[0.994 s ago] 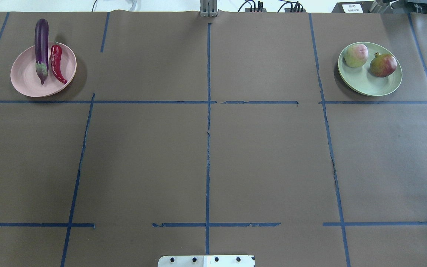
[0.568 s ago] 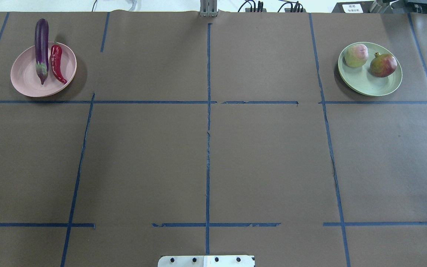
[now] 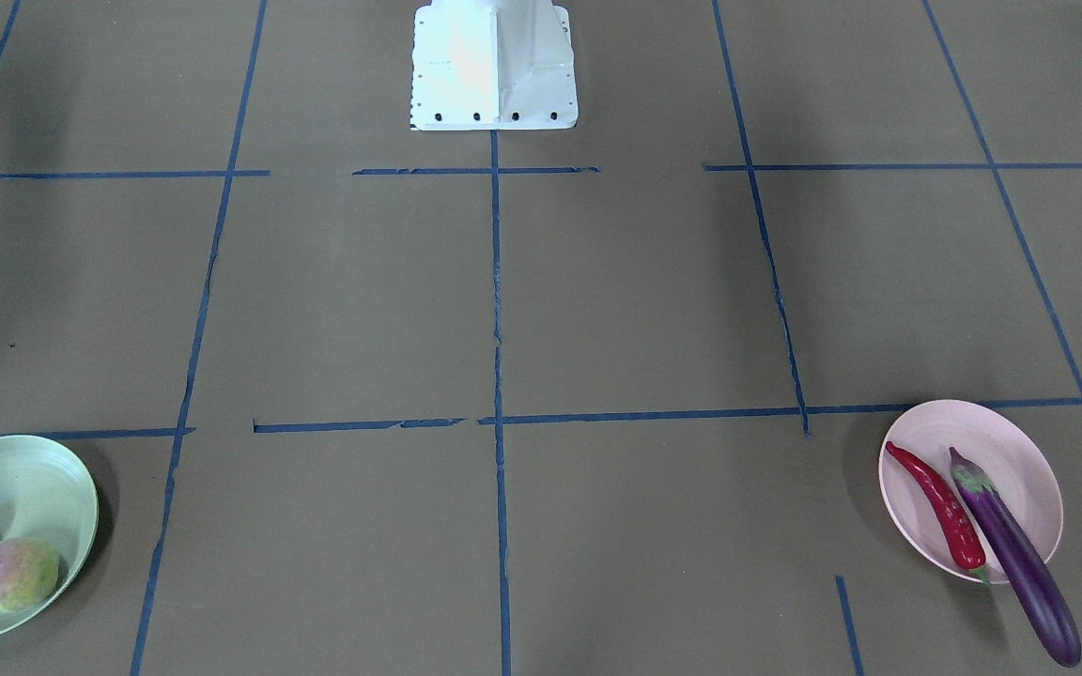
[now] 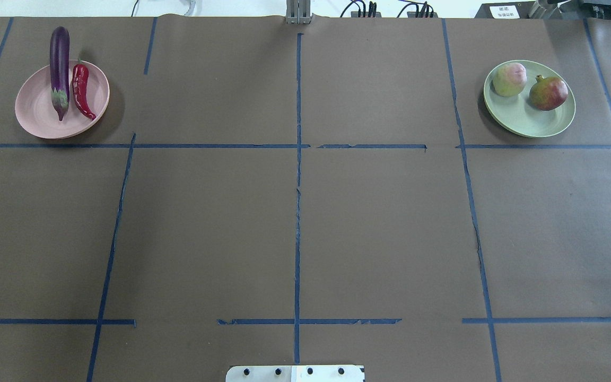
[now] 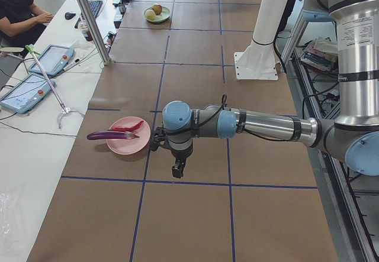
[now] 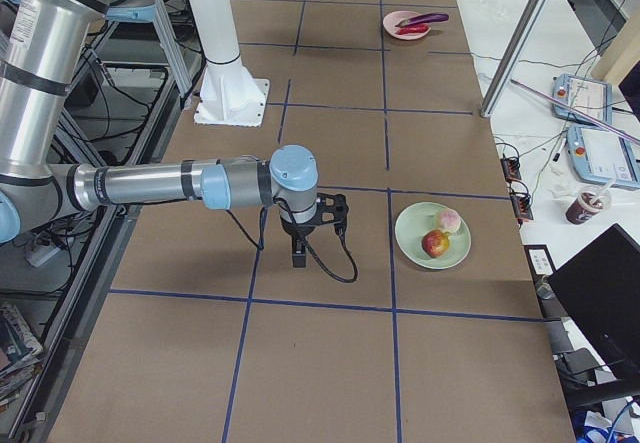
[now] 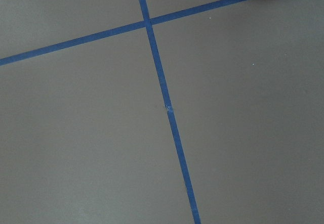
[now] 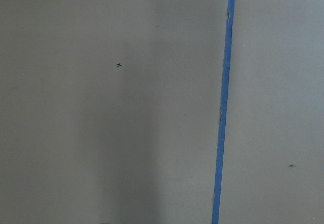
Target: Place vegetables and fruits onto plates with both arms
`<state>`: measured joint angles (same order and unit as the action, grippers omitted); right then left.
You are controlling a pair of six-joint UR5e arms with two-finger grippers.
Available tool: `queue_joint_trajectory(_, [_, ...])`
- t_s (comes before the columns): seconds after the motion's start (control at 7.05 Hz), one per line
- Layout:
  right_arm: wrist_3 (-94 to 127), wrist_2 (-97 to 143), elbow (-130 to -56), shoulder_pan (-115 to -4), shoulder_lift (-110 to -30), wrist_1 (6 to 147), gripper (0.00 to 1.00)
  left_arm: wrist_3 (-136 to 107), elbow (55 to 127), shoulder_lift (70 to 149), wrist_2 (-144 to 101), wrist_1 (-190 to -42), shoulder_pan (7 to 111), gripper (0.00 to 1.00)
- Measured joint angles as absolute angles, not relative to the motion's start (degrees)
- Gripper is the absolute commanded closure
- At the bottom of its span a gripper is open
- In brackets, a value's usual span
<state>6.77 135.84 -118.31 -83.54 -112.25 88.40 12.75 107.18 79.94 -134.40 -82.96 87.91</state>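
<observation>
Step in hand: placing looks finished. Nothing loose on the table (image 4: 380,223).

- Eggplant (image 4: 59,66) and chili (image 4: 81,91) lie side by side on the pink plate (image 4: 35,114). The eggplant's blunt end hangs out past the rim.
- Blushed fruit (image 4: 548,93) and fuzzy fruit (image 4: 509,79) sit on the green plate (image 4: 528,124), close together.
- Left gripper (image 5: 177,168) hangs pointing down over bare table. The pink plate is just beside it on the side away from the robot, not touching.
- Right gripper (image 6: 298,256) hangs the same way, with the green plate near it on its outward side, apart.
- Neither gripper carries anything that I can see. Whether the fingers are spread or closed, I cannot tell: only the side cameras catch them.

Next move, as I judge it: no pick is left, so draw both arms back to rest, keeping the left one clear of the overhanging eggplant.

Views compared: the overhead and front cameras show both plates but no arm at all. The side cameras alone show the arms. The wrist cameras give only brown paper and blue tape (image 7: 162,90). The front view cuts off part of the green plate.
</observation>
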Motion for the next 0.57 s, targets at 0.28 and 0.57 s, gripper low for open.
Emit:
queue_joint_trajectory(0.28, [6.8,135.72,-118.6,-83.53,-112.25,88.14,0.0,12.56,108.09,78.54,-136.47,-83.07,87.96,0.0])
queue_joint_trajectory(0.57, [6.78,135.71,-118.63,-83.5,-112.21,88.09,0.0,12.48,108.81,78.46,-136.41,-82.88,88.04,0.0])
